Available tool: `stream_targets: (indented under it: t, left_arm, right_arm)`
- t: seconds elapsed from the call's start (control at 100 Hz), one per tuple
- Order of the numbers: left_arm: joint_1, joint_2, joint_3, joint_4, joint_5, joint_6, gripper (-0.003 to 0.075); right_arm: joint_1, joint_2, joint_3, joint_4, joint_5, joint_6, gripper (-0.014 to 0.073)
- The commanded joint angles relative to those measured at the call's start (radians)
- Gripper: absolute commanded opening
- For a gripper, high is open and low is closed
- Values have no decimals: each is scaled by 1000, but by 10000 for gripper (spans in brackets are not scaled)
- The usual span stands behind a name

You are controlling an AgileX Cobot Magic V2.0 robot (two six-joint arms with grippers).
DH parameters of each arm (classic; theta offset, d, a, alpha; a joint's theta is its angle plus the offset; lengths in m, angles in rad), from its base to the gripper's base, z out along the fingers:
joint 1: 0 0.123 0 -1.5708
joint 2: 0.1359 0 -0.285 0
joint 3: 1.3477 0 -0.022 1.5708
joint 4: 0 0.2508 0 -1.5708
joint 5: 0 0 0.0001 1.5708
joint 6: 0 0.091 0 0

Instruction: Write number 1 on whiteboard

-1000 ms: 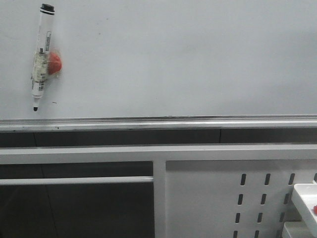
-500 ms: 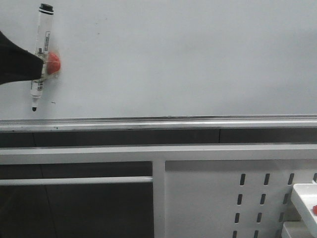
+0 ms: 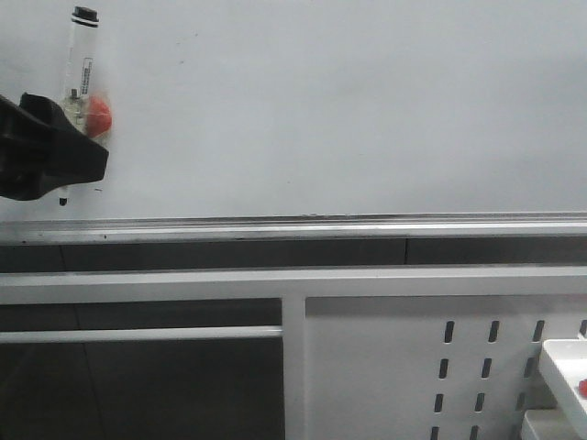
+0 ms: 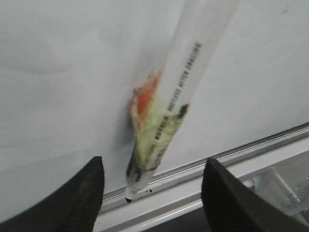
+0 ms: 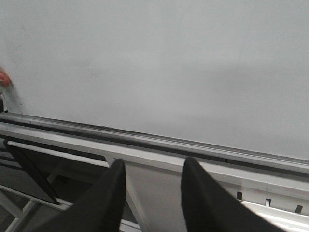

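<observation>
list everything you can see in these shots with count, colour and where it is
whiteboard: 1, pale grey-white, fills the upper part of the front view; no stroke visible on it
aluminium rail: 1, silver, along the whiteboard's lower edge
marker pen: 1, white barrel with black cap, stuck near-vertical at the board's upper left, tip down
red magnet: 1, red, taped to the marker's middle, against the board
perforated panel: 1, white with dark slots, below the board at lower right
white tray: 1, white, far lower right edge, a small red item on it
left gripper: 1, black, open, fingers either side of the marker's lower end
right gripper: 1, black, open, holding nothing, facing the board's rail
</observation>
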Motion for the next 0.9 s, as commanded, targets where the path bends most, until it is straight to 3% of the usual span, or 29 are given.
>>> stream_targets:
  t: [0.0,0.89]
  left_arm:
    - [-8,-6,-31,4,-95,-15,398]
    - [-8,56,-31,32,-198,-58,398]
  right_arm:
    - [-5,16,-37,-10,-78,-12,246]
    - [-5,16,-36,-10,-76,-12,246]
